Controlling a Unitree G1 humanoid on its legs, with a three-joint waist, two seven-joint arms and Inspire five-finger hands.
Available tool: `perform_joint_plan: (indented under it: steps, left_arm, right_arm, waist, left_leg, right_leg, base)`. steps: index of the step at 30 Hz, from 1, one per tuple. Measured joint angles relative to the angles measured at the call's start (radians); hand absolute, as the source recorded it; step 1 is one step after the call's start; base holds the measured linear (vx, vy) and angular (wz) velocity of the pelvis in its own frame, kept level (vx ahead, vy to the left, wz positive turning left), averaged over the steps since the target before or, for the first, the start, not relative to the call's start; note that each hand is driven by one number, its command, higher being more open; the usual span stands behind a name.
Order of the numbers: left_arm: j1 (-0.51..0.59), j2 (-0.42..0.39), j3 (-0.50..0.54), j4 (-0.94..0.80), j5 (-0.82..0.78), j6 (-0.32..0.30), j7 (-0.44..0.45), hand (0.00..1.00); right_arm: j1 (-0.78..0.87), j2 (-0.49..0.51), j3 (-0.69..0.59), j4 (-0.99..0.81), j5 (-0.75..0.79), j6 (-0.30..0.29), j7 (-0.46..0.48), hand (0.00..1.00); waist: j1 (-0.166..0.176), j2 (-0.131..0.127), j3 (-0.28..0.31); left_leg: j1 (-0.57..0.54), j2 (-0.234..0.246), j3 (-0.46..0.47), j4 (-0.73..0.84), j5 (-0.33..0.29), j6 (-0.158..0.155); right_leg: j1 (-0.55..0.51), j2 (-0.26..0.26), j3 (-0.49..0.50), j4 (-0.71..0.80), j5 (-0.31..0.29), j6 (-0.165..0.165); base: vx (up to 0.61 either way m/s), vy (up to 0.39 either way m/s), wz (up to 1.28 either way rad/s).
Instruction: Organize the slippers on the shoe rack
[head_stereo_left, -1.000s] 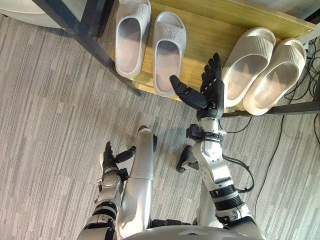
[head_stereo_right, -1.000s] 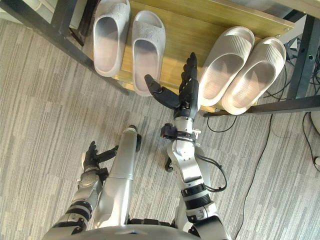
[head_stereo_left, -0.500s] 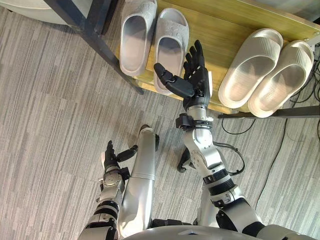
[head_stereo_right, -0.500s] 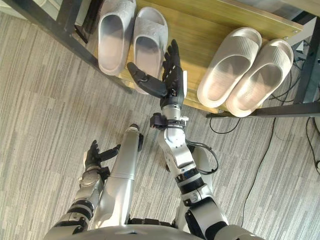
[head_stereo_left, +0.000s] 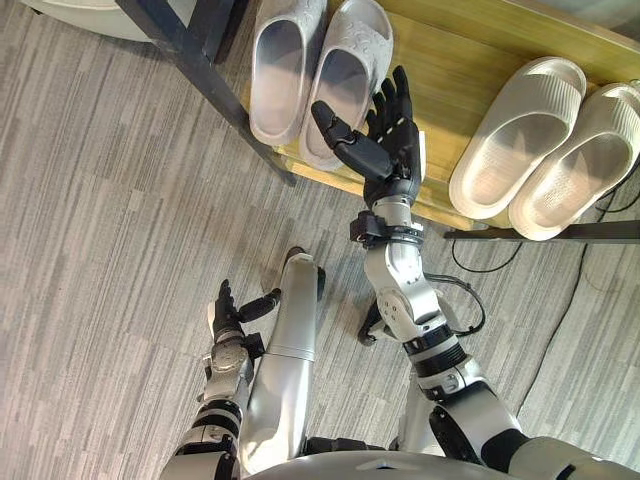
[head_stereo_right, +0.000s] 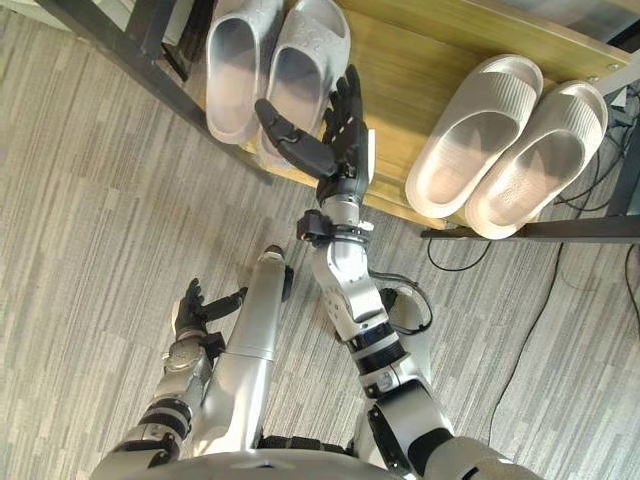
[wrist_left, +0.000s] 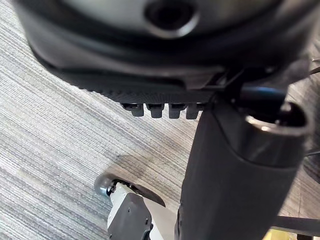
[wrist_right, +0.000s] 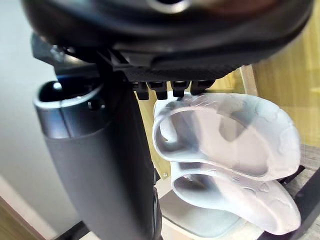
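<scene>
Wooden shoe rack (head_stereo_left: 455, 55) carries grey slippers (head_stereo_left: 282, 75) and beige slippers (head_stereo_left: 520, 135); right hand (head_stereo_left: 398, 150), fingers spread, hovers just beside the grey pair; left hand (head_stereo_left: 226, 318) hangs relaxed.

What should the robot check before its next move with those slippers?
1. Right hand free to grasp: ok, its fingers are straight, the thumb is spread and it holds nothing.
2. Right hand lined up with the grey slippers: ok, it is right beside the nearer one.
3. Right hand touching a slipper: cannot tell.
4. Grey slippers fully on the shelf: not ok, their heels stick out past the front edge.
5. Beige slippers out of the way: ok, they lie side by side further along the shelf.
6. Left hand out of the way: ok, it is open and low over the floor.
</scene>
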Motion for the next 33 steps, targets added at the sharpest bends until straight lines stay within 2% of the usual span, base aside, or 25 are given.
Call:
perform_joint_plan:
  steps: [6, 11, 17, 20, 33]
  left_arm:
    - [-0.009, -0.017, -0.005, 0.0, -0.001, 0.0, 0.0, 1.0]
    - [-0.01, -0.022, -0.005, 0.002, -0.001, 0.0, -0.001, 1.0]
    - [-0.01, -0.025, 0.001, 0.003, -0.001, 0.001, -0.003, 1.0]
    - [-0.008, -0.028, 0.01, 0.004, -0.002, 0.001, -0.004, 1.0]
    - [-0.005, -0.033, 0.049, 0.004, -0.001, 0.004, 0.004, 1.0]
  right_arm:
    - [-0.062, -0.013, -0.006, 0.044, 0.003, 0.015, -0.006, 1.0]
    - [-0.066, -0.029, -0.007, 0.047, 0.0, 0.021, -0.006, 1.0]
    - [0.024, -0.029, -0.009, -0.01, -0.015, 0.034, -0.005, 1.0]
    - [0.087, -0.019, -0.028, -0.03, -0.09, 0.056, -0.006, 1.0]
    - [0.19, 0.043, -0.058, -0.094, -0.323, 0.09, -0.1, 1.0]
  waist:
    - [0.022, 0.02, -0.001]
    - [0.026, 0.026, -0.002]
    - [0.023, 0.026, -0.002]
    - [0.02, 0.026, -0.002]
    - [0.001, 0.016, 0.004]
  left_leg:
    - [-0.003, -0.004, -0.013, 0.0, 0.003, -0.005]
    - [-0.003, -0.004, -0.014, 0.003, 0.003, -0.006]
    - [0.017, -0.001, -0.013, 0.012, 0.001, -0.001]
    - [0.04, 0.008, -0.003, 0.009, -0.002, 0.003]
    - [0.051, 0.023, 0.013, -0.002, -0.004, 0.006]
  right_leg:
    - [0.0, -0.002, -0.012, 0.011, -0.011, -0.006]
    - [0.003, -0.002, -0.013, 0.011, -0.01, -0.007]
    - [0.032, -0.002, -0.014, 0.007, -0.011, -0.003]
    - [0.052, 0.003, -0.006, -0.002, -0.006, 0.011]
    - [0.057, 0.013, 0.005, -0.023, 0.005, 0.025]
  base:
    - [0.03, -0.026, 0.06]
    - [0.0, 0.0, 0.0]
    - [0.0, 0.005, -0.01]
    - [0.0, 0.034, -0.09]
    - [0.02, 0.022, -0.03]
